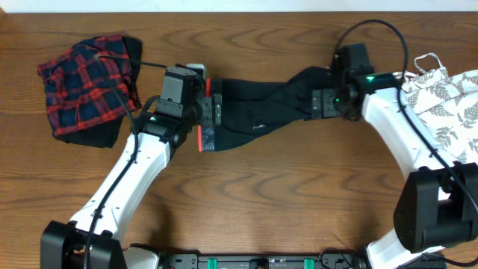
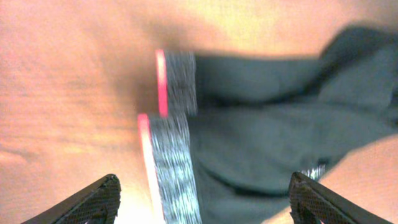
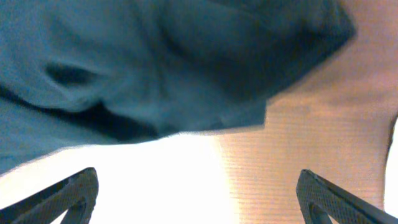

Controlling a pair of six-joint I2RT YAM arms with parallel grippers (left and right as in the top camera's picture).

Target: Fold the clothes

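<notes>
The clothes' black leggings lie folded lengthwise across the middle of the table, with the grey-and-red waistband at their left end. My left gripper hovers open over that end. In the left wrist view its fingertips stand wide apart on either side of the doubled waistband, holding nothing. My right gripper is open above the right end of the leggings. Nothing lies between its fingertips. The plaid piece and the white leaf-print top lie off to the sides.
The plaid piece is bunched at the far left, partly over a black garment. The leaf-print top lies at the right edge under the right arm's forearm. Bare wood table stretches in front of the leggings.
</notes>
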